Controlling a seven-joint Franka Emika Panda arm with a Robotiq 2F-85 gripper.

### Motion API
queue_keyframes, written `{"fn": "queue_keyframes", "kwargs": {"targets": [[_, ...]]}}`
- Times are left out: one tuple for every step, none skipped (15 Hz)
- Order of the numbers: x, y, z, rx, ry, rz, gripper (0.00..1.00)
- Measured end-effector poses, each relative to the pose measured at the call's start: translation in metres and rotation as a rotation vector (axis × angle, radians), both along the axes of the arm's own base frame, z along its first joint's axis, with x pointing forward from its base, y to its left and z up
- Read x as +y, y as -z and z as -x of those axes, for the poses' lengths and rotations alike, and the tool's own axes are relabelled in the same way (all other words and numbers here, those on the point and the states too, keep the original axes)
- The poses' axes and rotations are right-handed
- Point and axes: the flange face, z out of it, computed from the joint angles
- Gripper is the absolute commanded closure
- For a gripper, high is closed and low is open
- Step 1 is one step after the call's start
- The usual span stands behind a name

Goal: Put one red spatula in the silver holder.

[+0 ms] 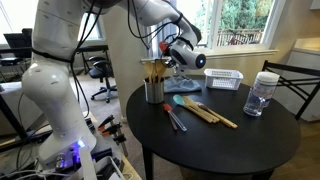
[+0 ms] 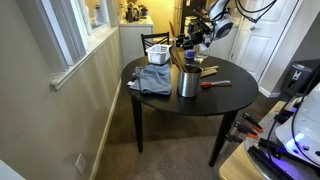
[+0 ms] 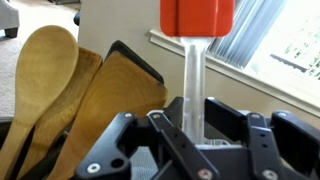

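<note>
My gripper (image 3: 196, 118) is shut on the pale handle of a red spatula (image 3: 195, 16), held upright with its red head on top. In both exterior views the gripper (image 1: 172, 57) (image 2: 193, 47) hangs just above the silver holder (image 1: 153, 92) (image 2: 187, 84), which stands on the round black table (image 1: 230, 145) and holds several wooden utensils (image 3: 60, 90). Whether the handle's lower end is inside the holder is hidden. Another red spatula (image 2: 216, 84) lies on the table beside the holder.
A teal-headed spatula (image 1: 183, 100) and light-wood spatulas (image 1: 212, 114) lie mid-table. A white slatted basket (image 1: 225, 79) and a clear jar with white lid (image 1: 262, 94) stand behind. A grey cloth (image 2: 152, 79) lies at one edge. A chair (image 1: 292, 80) stands by the table.
</note>
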Motion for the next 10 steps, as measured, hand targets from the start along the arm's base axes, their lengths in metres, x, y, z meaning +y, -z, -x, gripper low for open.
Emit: {"fn": "queue_keyframes", "kwargs": {"targets": [[0.008,-0.004,0.000,-0.004,-0.006,0.009,0.93],[0.015,-0.007,0.001,-0.005,-0.002,0.025,0.93],[0.019,-0.010,0.003,-0.004,0.012,0.048,0.93],[0.021,-0.013,0.007,-0.001,0.032,0.074,0.93],[0.023,-0.016,0.012,0.002,0.050,0.096,0.93],[0.024,-0.019,0.019,0.006,0.065,0.111,0.93],[0.024,-0.022,0.027,0.011,0.077,0.122,0.93],[0.025,-0.025,0.034,0.016,0.088,0.130,0.93],[0.025,-0.027,0.042,0.021,0.097,0.136,0.93],[0.026,-0.029,0.049,0.026,0.106,0.143,0.93]]}}
